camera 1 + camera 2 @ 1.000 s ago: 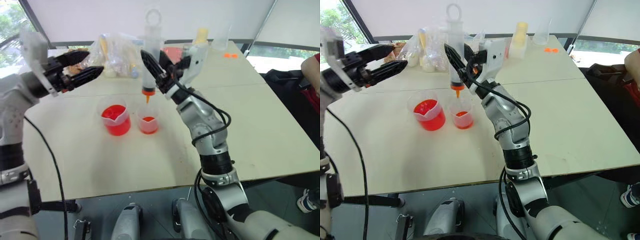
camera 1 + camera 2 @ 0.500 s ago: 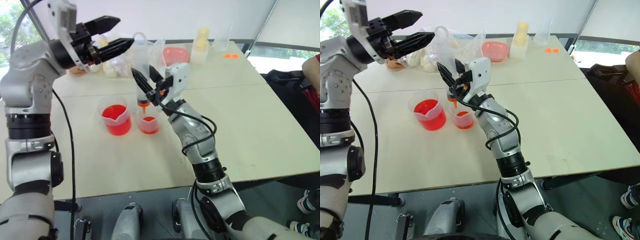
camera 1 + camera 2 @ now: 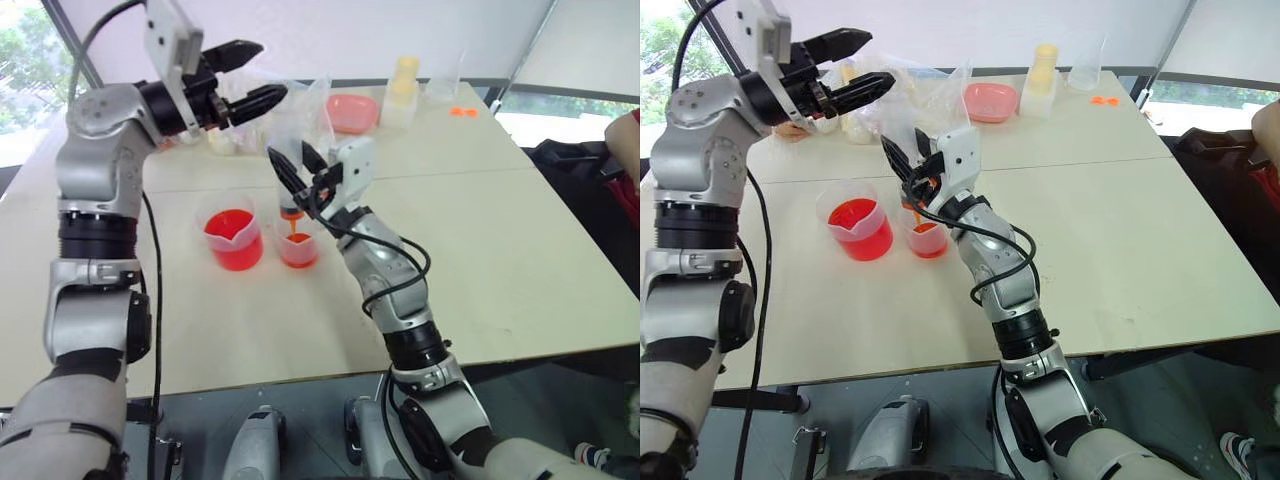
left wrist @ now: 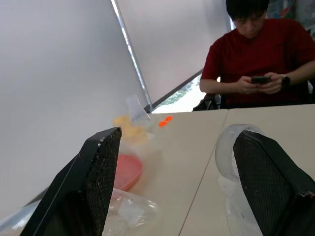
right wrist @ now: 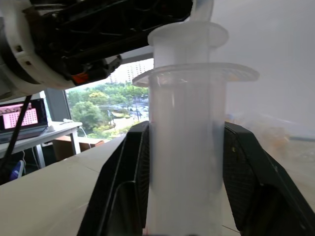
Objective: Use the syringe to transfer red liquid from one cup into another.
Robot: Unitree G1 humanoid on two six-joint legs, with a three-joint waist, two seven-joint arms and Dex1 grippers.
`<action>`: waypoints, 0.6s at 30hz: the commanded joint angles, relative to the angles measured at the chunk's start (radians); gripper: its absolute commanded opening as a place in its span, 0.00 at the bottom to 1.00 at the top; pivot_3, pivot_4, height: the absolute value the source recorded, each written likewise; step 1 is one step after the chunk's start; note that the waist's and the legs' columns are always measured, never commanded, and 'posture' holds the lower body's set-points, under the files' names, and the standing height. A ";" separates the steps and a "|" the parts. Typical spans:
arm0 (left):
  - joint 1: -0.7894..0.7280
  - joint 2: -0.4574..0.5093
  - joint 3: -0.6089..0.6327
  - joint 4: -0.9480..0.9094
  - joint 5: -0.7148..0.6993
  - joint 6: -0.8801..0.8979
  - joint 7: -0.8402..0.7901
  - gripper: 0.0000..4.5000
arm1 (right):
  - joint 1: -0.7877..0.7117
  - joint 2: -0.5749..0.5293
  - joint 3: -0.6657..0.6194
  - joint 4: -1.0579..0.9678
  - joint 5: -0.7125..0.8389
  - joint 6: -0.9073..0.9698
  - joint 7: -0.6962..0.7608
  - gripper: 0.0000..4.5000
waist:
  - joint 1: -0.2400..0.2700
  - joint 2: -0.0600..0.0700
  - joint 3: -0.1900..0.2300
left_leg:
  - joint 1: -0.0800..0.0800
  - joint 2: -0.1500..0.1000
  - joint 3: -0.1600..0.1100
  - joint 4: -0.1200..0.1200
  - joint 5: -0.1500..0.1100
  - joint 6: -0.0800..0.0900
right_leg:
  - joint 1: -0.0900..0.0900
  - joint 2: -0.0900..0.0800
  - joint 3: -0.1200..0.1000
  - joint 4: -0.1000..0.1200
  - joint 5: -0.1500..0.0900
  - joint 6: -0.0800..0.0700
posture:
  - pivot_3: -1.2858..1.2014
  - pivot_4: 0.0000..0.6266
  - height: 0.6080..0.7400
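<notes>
Right fingers (image 3: 296,160) clamp syringe (image 3: 289,170), lowered into smaller cup (image 3: 298,243) | left fingers (image 3: 255,73) spread, arrived above plunger | discharge imminent.

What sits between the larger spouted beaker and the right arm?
The smaller cup, holding red liquid, with the syringe held over it by the right gripper; beaker just beside. Left eye view.

We see the left gripper (image 4: 177,191) with both black fingers (image 4: 93,187) spread apart, the clear ring of the syringe plunger (image 4: 227,150) just inside one finger. Beyond, on the table (image 4: 197,147): a pink dish (image 4: 129,170), crumpled plastic bag (image 4: 133,214), yellowish container (image 4: 129,133), small orange bits (image 4: 165,120). At the far side, a seated person in a red shirt (image 4: 258,54) holds a phone (image 4: 261,79).
</notes>
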 commanded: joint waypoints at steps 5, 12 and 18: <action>-0.027 -0.023 -0.009 -0.024 0.008 -0.013 -0.013 0.05 | -0.017 0.026 0.021 -0.034 -0.016 -0.053 0.023 0.33 | 0.000 0.000 0.000 | 0.000 0.000 0.000 0.000 0.000 0.000 | 0.000 0.000 0.000 0.000 0.000 0.000 | 0.52 0.24 1.00; 0.042 -0.014 -0.031 -0.111 -0.028 0.067 -0.083 0.00 | -0.031 0.021 0.013 -0.020 -0.028 -0.081 0.038 0.33 | -0.002 0.000 0.000 | 0.000 0.000 0.000 0.000 0.000 0.000 | 0.000 0.001 0.000 0.000 0.000 0.000 | 0.52 0.24 1.00; 0.116 -0.023 -0.034 -0.146 -0.046 0.119 -0.106 0.00 | -0.066 0.004 -0.027 -0.038 -0.010 -0.065 0.036 0.33 | 0.002 0.000 0.000 | 0.000 0.000 -0.001 0.000 0.000 0.000 | 0.000 0.000 0.000 0.000 0.000 0.000 | 0.52 0.24 1.00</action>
